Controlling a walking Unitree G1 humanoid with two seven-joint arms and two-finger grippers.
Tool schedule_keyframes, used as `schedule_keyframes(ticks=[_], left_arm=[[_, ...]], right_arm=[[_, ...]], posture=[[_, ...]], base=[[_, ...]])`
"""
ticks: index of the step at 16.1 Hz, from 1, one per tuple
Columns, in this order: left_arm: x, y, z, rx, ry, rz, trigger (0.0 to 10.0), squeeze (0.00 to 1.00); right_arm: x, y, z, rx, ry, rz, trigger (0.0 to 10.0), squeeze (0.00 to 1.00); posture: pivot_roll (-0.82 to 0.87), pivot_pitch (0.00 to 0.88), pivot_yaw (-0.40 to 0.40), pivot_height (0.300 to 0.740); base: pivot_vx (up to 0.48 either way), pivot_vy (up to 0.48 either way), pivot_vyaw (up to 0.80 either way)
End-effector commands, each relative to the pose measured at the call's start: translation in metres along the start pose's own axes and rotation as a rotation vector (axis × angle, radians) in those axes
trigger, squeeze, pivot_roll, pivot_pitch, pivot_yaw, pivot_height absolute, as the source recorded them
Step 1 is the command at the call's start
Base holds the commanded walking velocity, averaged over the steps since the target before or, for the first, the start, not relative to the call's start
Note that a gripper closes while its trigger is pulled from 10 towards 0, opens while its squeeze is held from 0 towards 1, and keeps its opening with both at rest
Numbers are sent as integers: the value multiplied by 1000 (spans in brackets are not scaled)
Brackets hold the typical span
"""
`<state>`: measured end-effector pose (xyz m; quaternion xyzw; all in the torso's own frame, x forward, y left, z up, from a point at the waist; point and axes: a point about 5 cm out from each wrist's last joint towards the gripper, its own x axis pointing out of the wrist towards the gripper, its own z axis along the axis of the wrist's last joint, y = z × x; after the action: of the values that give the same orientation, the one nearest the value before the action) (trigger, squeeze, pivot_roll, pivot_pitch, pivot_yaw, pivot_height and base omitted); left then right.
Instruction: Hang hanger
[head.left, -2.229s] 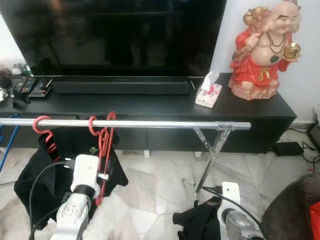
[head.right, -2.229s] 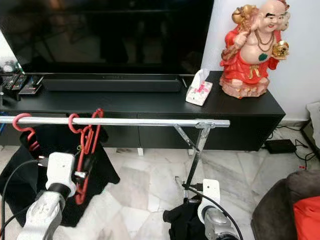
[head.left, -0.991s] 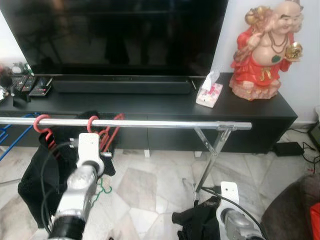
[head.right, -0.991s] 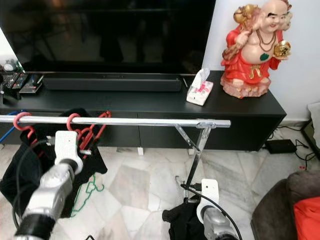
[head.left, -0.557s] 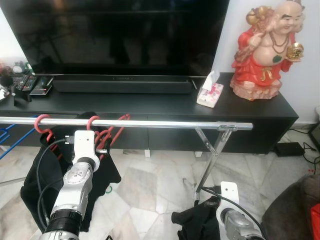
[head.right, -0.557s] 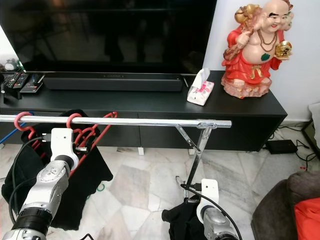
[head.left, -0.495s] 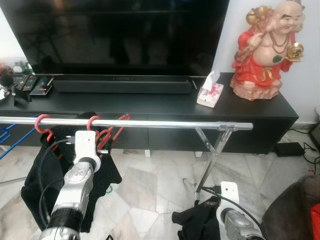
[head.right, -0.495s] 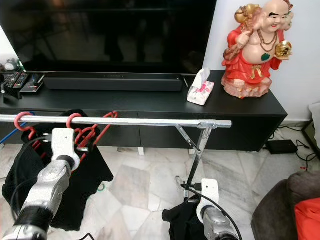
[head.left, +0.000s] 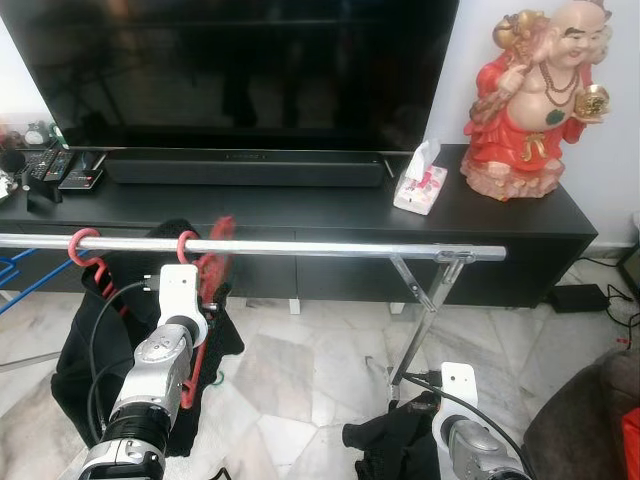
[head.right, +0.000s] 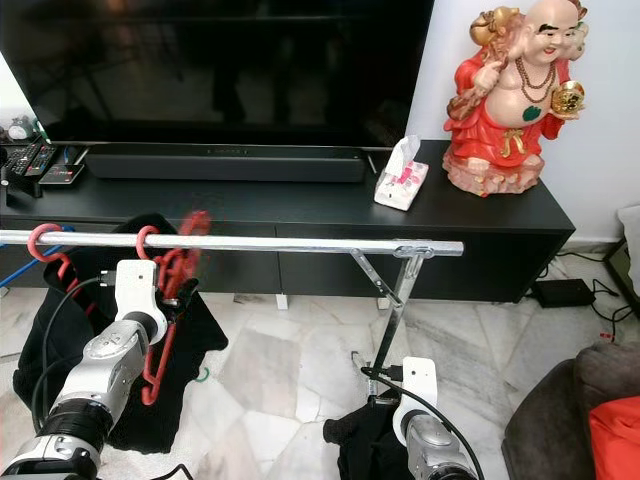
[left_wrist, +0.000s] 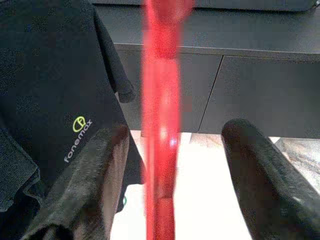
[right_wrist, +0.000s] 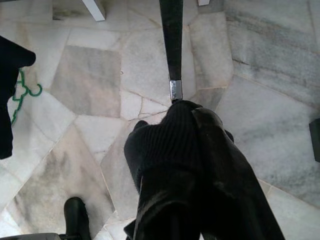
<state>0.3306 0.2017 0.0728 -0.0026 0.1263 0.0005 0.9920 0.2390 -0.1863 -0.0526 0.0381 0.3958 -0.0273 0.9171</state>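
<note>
Red hanger (head.left: 203, 290) is up on the silver rail (head.left: 300, 246), hook over the bar, its body hanging down and blurred. The left end effector (left_wrist: 167, 165) sits right at it with the fingers spread, one black finger (left_wrist: 100, 170) on each side of the red bar and a gap on both sides, so the grip reads as released. My call: the rail is carrying the hanger's weight and the fingers only bracket it, which suits a hand that has just let the hook take over. The hanging step looks done or very nearly so, with pulling clear without snagging the red frame as the remaining worry.

Just beside it on the rail, a second red hook (head.left: 82, 245) holds a black T-shirt (left_wrist: 55, 90) with a small green logo, draped close behind the hanger. Down low, the right end effector (right_wrist: 185, 165) is clamped on a bundle of black cloth (right_wrist: 175, 145), held above the floor, presumably kept ready for hanging.

Moving outward: the rail stands on a slanted metal leg (head.left: 425, 305) over a pale marble-tiled floor (head.left: 300, 380), where a green hanger (right_wrist: 20, 97) lies. Behind it runs a long black TV counter (head.left: 300, 210) carrying a soundbar (head.left: 245, 170), a tissue box (head.left: 418, 187), remote controls (head.left: 65, 170) and a red laughing Buddha statue (head.left: 530, 100), with a big dark television (head.left: 240, 70) above.
</note>
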Motion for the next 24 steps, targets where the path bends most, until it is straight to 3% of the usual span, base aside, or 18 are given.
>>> schedule_keyframes(ticks=[1,15,21,23,24], left_arm=[[2,2,4,-3,-21,5,0,0],[4,-6,7,72,-45,-18,0,0],[0,-5,-4,97,-25,-8,0,0],[-2,-4,-1,106,-66,5,0,0],[-5,-4,5,98,-131,3,0,0]], right_arm=[[1,2,5,-2,-16,7,10000,0],[1,3,5,1,-16,10,10000,0],[1,3,5,1,-16,11,10000,0],[1,3,5,-1,-16,11,10000,0],[1,3,5,-1,-16,11,10000,0]], posture=[[-121,0,-26,740],[-117,0,-23,740],[-117,0,-22,740],[-118,0,-23,740],[-120,0,-21,740]], base=[[0,0,0],[0,0,0],[0,0,0],[0,0,0],[0,0,0]])
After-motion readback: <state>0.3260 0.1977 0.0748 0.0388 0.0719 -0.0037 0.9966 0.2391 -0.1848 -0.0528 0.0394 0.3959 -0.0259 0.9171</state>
